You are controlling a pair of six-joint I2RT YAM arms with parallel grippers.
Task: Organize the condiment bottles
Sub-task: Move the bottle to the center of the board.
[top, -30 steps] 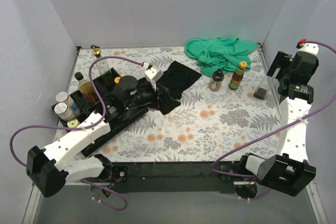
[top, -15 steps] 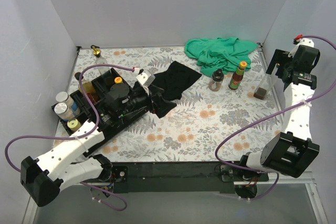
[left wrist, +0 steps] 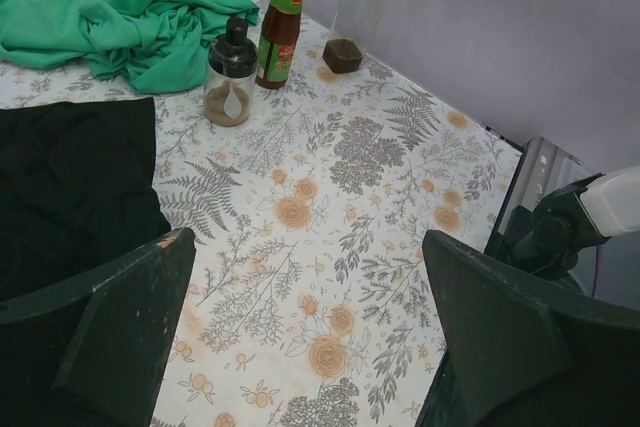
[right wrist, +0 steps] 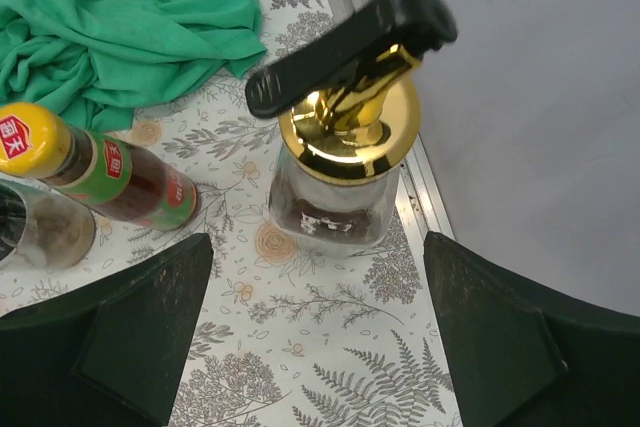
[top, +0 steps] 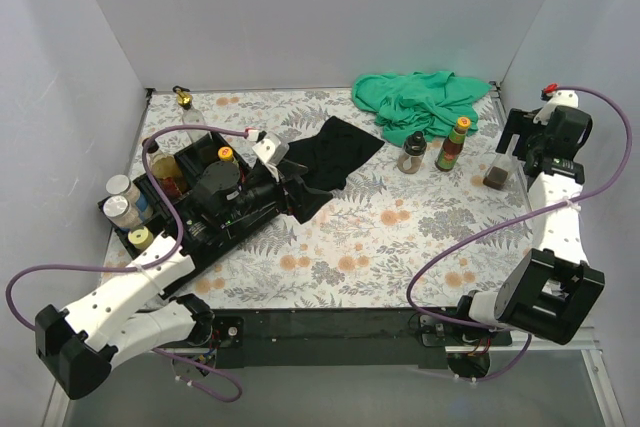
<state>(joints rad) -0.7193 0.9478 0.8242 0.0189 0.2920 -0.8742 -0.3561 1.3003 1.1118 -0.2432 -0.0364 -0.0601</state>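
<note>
Three condiment bottles stand at the right back: a black-capped shaker jar [top: 411,153] [left wrist: 230,77], a red orange-capped sauce bottle [top: 453,144] [left wrist: 280,27] [right wrist: 110,175], and a clear gold-spouted bottle [top: 497,172] [right wrist: 345,162]. My right gripper [top: 517,137] [right wrist: 318,247] hangs open just above and in front of the gold-spouted bottle, not touching it. My left gripper [top: 303,190] [left wrist: 305,242] is open over the black cloth's edge with only the table between its fingers. Several more bottles [top: 160,162] sit in the black tray [top: 196,135] at the left.
A crumpled green cloth [top: 425,99] [left wrist: 120,17] [right wrist: 120,17] lies at the back right. A black cloth [top: 335,152] [left wrist: 70,177] lies mid-table. Another clear gold-spouted bottle [top: 187,107] stands at the back left corner. The side wall is close behind the right bottle.
My right gripper has moved left, closing in above the gold-spouted bottle. My left arm has drawn back a little towards the tray. Both stay open.
</note>
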